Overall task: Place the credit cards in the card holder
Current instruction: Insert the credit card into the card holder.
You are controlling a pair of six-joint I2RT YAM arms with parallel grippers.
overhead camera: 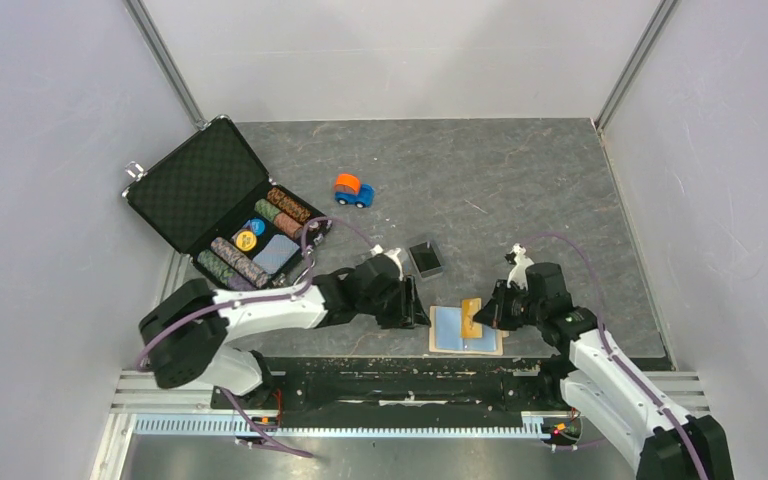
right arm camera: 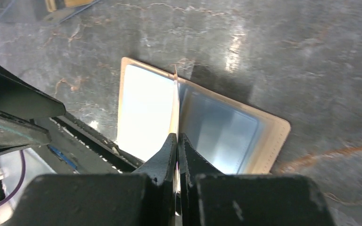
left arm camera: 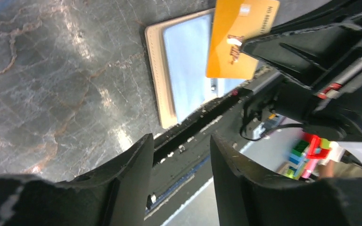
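The beige card holder [overhead camera: 491, 348] lies open and flat near the table's front edge. Its inside shows light blue [overhead camera: 447, 328]; I cannot tell whether that is a card or lining. My right gripper [overhead camera: 488, 312] is shut on the gold credit card [overhead camera: 471, 317] and holds it on edge over the middle of the holder. In the right wrist view the card [right arm camera: 175, 103] is edge-on between the shut fingers, above the holder [right arm camera: 273, 136]. My left gripper [overhead camera: 415, 303] is open and empty just left of the holder. The left wrist view shows the gold card [left arm camera: 238, 37] and the holder's rim [left arm camera: 156, 70]. The black card is not visible.
A small dark-based box [overhead camera: 425, 259] sits just behind the holder. An open black chip briefcase [overhead camera: 210, 200] stands at the back left, with chips and a blue deck. An orange and blue toy car [overhead camera: 353, 190] is behind it all. The table's front rail [overhead camera: 410, 375] is close.
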